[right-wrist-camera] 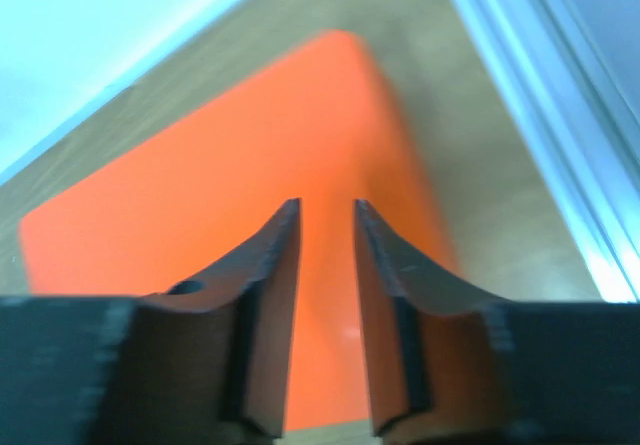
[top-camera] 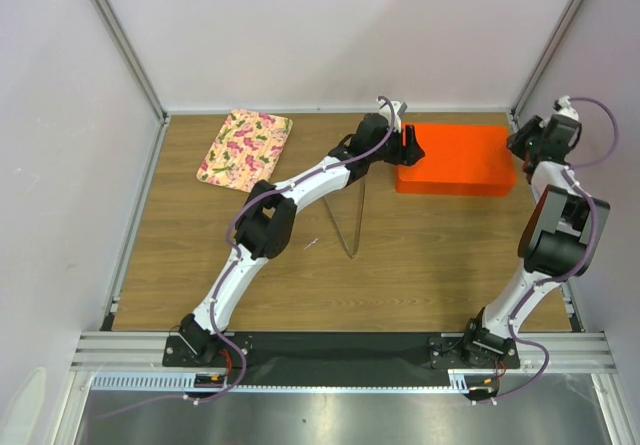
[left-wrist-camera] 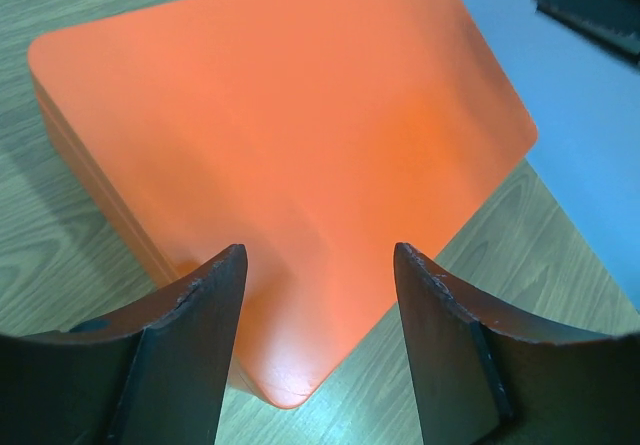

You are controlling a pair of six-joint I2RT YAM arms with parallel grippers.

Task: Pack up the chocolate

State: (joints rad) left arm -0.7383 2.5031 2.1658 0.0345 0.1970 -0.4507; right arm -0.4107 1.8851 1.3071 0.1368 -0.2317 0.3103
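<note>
The orange box [top-camera: 455, 158] lies shut at the back right of the table. No chocolate shows in any view, and no paper cups show either. My left gripper [top-camera: 410, 147] is open and empty at the box's left end. In the left wrist view its jaws [left-wrist-camera: 320, 250] stand wide apart over a near corner of the lid [left-wrist-camera: 290, 115]. My right gripper [top-camera: 520, 143] hovers at the box's right end. In the right wrist view it [right-wrist-camera: 327, 203] is open by a narrow gap above the lid [right-wrist-camera: 200, 195], with nothing between the jaws.
A floral patterned tray [top-camera: 245, 147] lies at the back left. A thin V-shaped wire-like thing [top-camera: 352, 220] stands mid-table under the left arm. Walls and aluminium posts enclose the back and sides, and the right wall is close to the right arm.
</note>
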